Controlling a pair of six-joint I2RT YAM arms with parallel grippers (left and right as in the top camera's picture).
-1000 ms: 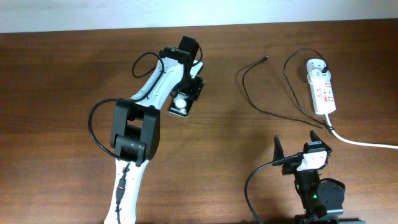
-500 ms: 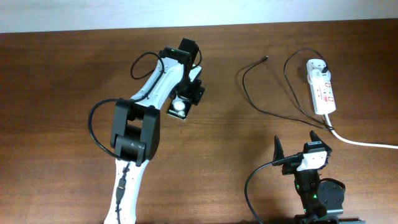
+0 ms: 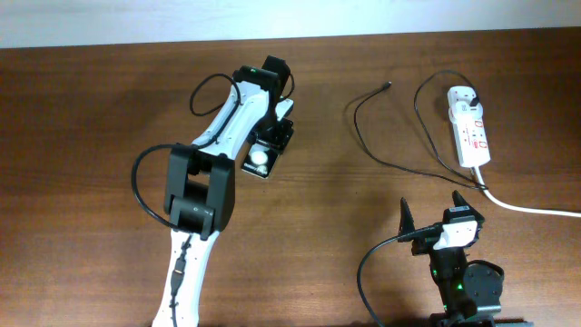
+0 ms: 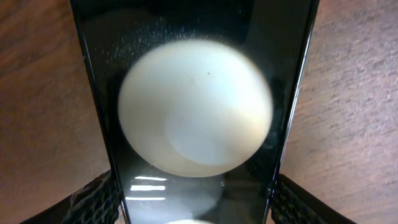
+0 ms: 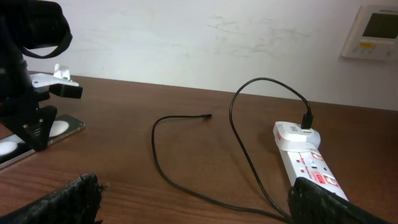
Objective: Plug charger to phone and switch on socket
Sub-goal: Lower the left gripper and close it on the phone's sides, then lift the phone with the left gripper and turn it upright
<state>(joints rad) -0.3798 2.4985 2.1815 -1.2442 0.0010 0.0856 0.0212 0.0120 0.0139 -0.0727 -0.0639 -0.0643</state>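
Observation:
The phone [image 3: 260, 162] is a black slab with a white round patch, lying on the table at back centre-left. My left gripper [image 3: 273, 136] is shut on it. In the left wrist view the phone [image 4: 273, 62] fills the gap and both fingers [image 4: 96, 199] press its long edges. The charger cable [image 3: 363, 136] loops across the table and ends in a free plug tip [image 3: 388, 86], well right of the phone. Its other end is plugged into the socket strip [image 3: 470, 127]. My right gripper [image 3: 434, 207] is open and empty near the front, apart from the cable [image 5: 180, 168] and strip [image 5: 308, 162].
The strip's thick white cord [image 3: 526, 207] runs off the right edge, just beyond my right gripper. A white wall with a control panel [image 5: 376, 31] stands behind the table. The left arm [image 3: 195, 195] stretches from the front left to the phone.
My left gripper has turned slightly with the phone, and the phone's near end has shifted a little toward the front. The right arm, cable and strip have not moved.

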